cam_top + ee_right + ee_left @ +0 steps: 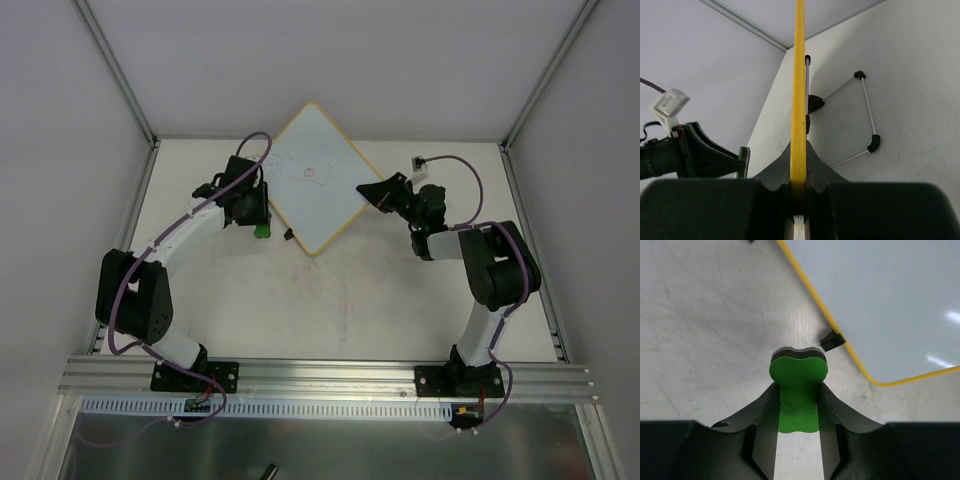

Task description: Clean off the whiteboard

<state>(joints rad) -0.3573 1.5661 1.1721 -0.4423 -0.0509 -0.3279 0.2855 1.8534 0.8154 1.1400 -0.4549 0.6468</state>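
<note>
Whiteboard (315, 185) sits at the far middle of the bench (300, 300), turned diamond-wise, with its far corner poking past the bench's far edge in the overhead view. It's a square white panel with rounded corners and a thin yellow-orange rim. There's a small red squiggle (310, 172) near the centre and faint grey traces toward the left corner. A black clip (832, 340) sits on the near-left edge, just outside the rim. Right gripper (365, 190) is pinched onto the rim at the board's right corner. From its wrist the rim (799, 75) runs edge-on straight out from between the pressed fingers, and a thin wire frame (867, 107) with black joints shows beside it. Left gripper (255, 212) is clamped on a green eraser (262, 231) with a dark top layer, fingers (765, 415) squeezing its waist. The eraser is over bare bench just off the board's near-left edge, not touching the board.
</note>
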